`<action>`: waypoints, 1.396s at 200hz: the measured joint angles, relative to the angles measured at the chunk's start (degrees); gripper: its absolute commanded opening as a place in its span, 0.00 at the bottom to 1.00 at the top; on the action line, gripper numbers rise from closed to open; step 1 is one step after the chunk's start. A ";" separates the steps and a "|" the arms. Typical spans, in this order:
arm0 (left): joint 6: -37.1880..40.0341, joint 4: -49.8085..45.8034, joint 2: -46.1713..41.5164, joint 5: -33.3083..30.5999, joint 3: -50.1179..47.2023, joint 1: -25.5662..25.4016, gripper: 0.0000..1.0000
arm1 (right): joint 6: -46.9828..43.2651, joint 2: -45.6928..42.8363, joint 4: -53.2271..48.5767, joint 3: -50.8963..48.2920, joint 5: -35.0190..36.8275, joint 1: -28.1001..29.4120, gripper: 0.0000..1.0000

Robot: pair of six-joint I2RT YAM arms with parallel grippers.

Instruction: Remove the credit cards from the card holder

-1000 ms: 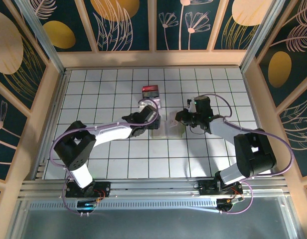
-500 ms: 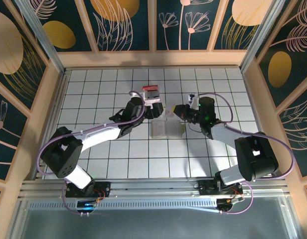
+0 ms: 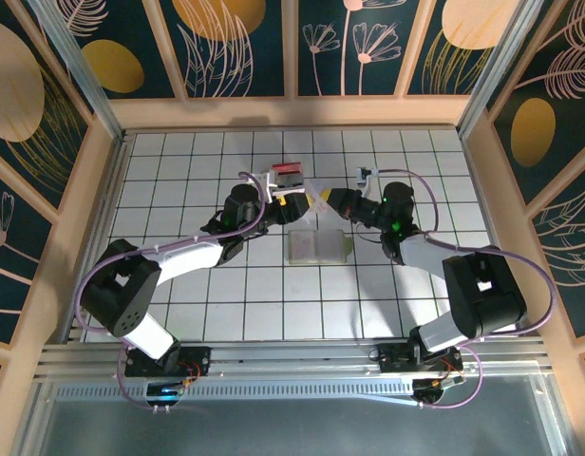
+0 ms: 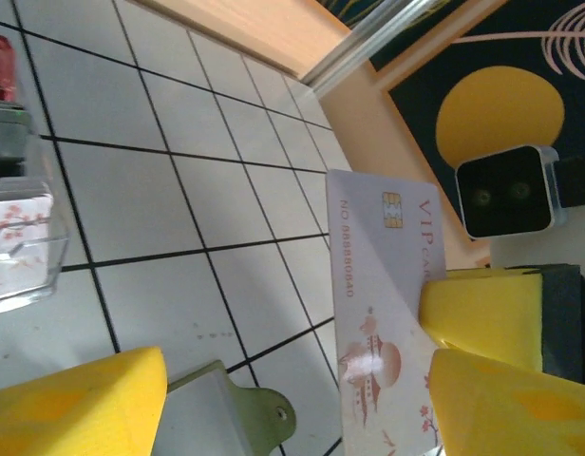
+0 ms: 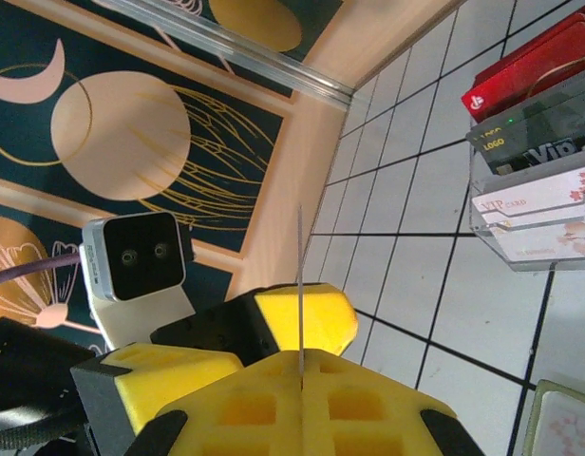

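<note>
A pale credit card (image 4: 383,285) with a chip and VIP lettering hangs above the tiles, and my right gripper (image 5: 300,366) is shut on it. From that wrist the card (image 5: 300,275) shows edge-on. My left gripper (image 4: 297,372) is open, with the card standing just inside its right finger (image 4: 506,408). From above, the two grippers meet tip to tip, left (image 3: 291,201) and right (image 3: 332,201), with the card (image 3: 316,198) between them. The olive-green card holder (image 3: 319,245) lies open on the tiles just in front of them, its green tab (image 4: 250,418) at the right end.
A small clear box (image 3: 287,175) holding red, dark and white cards (image 5: 535,133) stands just behind the left gripper. The wooden back wall (image 3: 292,112) lies a few tiles beyond it. Open tiles spread to either side and towards the arm bases.
The right gripper has risen from the card holder towards the back with the card in it. The left gripper has left the holder and swung back to meet the card.
</note>
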 measured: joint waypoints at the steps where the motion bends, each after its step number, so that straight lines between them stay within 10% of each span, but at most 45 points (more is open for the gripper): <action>1: -0.04 0.07 0.04 0.11 0.02 0.00 0.65 | 0.00 0.04 0.13 -0.02 -0.04 0.00 0.00; 68: 0.92 2.12 2.78 4.92 2.86 0.07 0.00 | 1.01 1.42 1.77 -0.07 -0.48 0.42 0.00; 165: 22.40 -12.92 -0.37 -2.38 8.98 0.66 0.00 | -9.97 -4.79 -19.41 3.96 6.23 0.76 0.37; 279: 67.71 -31.50 3.15 -5.60 18.03 4.26 0.00 | -19.63 -15.67 -40.79 5.55 23.50 0.74 0.45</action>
